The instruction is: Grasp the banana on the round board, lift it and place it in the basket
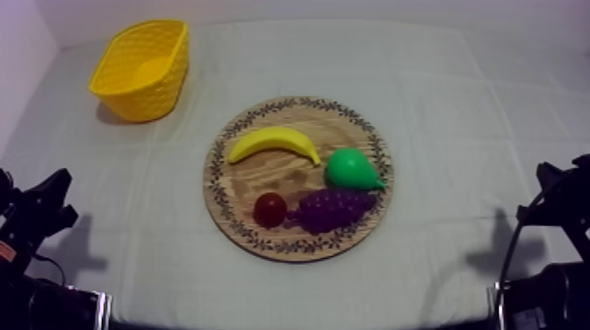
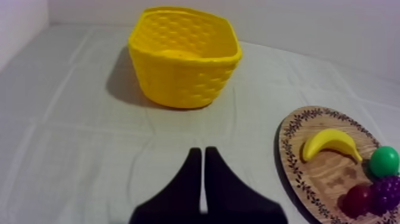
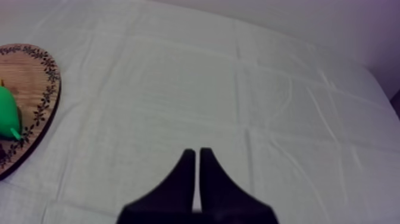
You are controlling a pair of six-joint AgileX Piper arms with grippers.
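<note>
The banana (image 1: 274,143) lies on the wooden board (image 1: 263,242), on the half toward the yellow basket (image 1: 145,98), its curve arching away from the other fruit. Nothing touches it. Beside it on the board we see the pear (image 1: 351,168), and nearer our edge the small red fruit (image 1: 269,209) and the bunch of grapes (image 1: 334,209), these two touching or nearly so. The banana has free board all around it.

The basket stands well apart from the board, at the far left of the table, upright, and as far as we can see into it, it holds nothing.

Our left gripper (image 2: 203,156) hangs well above bare cloth, facing the basket with the board off to one side. Its fingers lie pressed together as a narrow wedge, gripping nothing. Our right gripper (image 3: 197,155) is the same, fingers together and empty, over cloth beside the board's edge.

We judge the task not yet begun: reaching, grasping, carrying and dropping all remain. The left arm sits on the basket's side.
</note>
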